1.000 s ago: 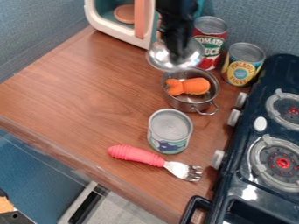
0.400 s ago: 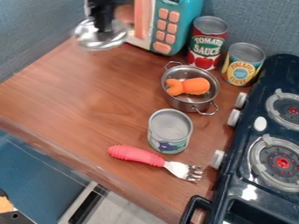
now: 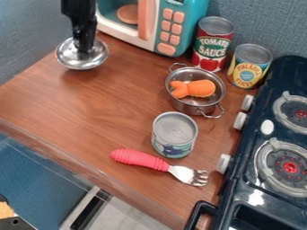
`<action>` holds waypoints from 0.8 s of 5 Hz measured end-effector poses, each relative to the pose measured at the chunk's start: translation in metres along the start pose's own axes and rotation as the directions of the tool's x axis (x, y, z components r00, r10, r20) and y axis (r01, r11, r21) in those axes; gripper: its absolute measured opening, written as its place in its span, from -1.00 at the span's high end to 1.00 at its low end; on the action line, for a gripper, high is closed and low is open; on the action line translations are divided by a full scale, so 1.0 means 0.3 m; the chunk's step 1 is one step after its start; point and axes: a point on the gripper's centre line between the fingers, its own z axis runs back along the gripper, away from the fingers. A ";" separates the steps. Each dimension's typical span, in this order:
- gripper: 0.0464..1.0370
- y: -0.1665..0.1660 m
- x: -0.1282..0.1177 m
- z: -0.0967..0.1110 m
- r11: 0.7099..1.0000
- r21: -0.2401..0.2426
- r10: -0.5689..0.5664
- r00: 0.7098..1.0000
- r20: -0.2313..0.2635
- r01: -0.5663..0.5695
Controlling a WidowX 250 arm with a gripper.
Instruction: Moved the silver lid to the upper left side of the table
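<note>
At the upper left of the wooden table, the black gripper (image 3: 84, 45) points downward, shut on the top of the silver lid (image 3: 73, 59). The shiny round lid hangs roughly level beside the microwave's left corner, seemingly a little above the surface. Its handle is hidden by the gripper. Right of centre stands the silver pot (image 3: 193, 107), uncovered, holding an orange toy (image 3: 193, 88).
A teal and white toy microwave (image 3: 174, 28) stands at the back. Tomato (image 3: 212, 44) and pineapple (image 3: 248, 66) cans are behind the pot, another can (image 3: 174, 134) in front. A pink-handled fork (image 3: 141, 159) lies near the front edge; the stove (image 3: 258, 148) is at right.
The gripper has carried the silver lid from above the pot's back side leftward past the microwave, then slightly farther left and down. The pot, cans and fork have stayed put.
</note>
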 end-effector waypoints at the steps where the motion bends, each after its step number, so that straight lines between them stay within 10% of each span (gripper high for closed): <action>1: 0.46 -0.032 -0.007 -0.051 1.000 -0.010 -0.019 1.000 0.009 0.019; 3: -0.73 -0.036 -0.017 -0.069 0.997 0.028 -0.071 0.997 -0.005 0.072; 4: -0.94 -0.021 -0.017 -0.067 0.995 0.057 -0.076 0.997 -0.003 0.076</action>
